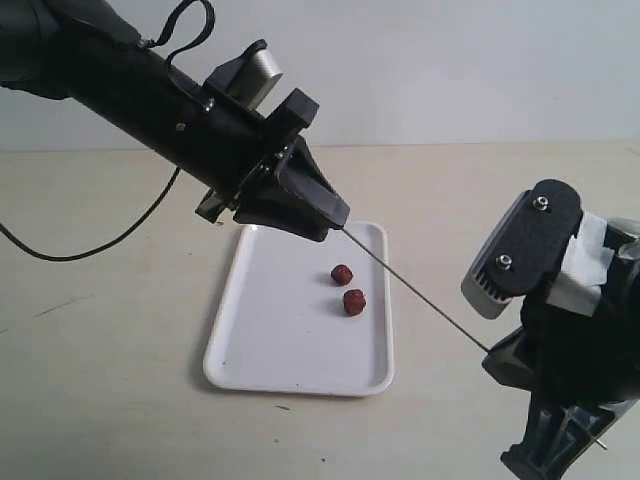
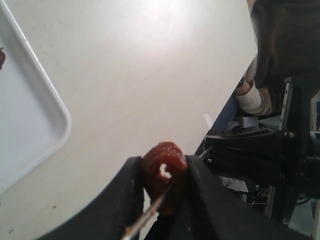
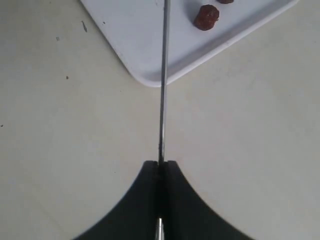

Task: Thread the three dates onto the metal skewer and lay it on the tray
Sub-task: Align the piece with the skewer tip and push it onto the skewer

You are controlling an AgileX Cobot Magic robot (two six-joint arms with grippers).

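left gripper (image 1: 330, 218): black two-finger claw, raised over the far edge of the flat white rectangular plastic tray (image 1: 280, 345); clenched on one date
held date (image 2: 163, 169): wrinkled red-brown fruit with a hole in its middle, pinched between both fingers above the tray's far edge
dates on tray: two more small dark red-brown fruits, one (image 1: 342, 274) near the tray's middle toward its right rim, the other (image 1: 354, 302) just in front of it; both loose, neither on the rod
skewer (image 1: 410, 285): thin straight grey metal rod, in the air, slanting from over the tray's far right part out past its right rim; tip sticking out through the held date between the left fingers
right gripper (image 3: 160, 165): black claw off the tray's right rim, clamped tight on the skewer's back part
done: first date pierced; tip is through
left: finish first date, thread the other two, lay skewer on tray
progress: early, under a third by judgement
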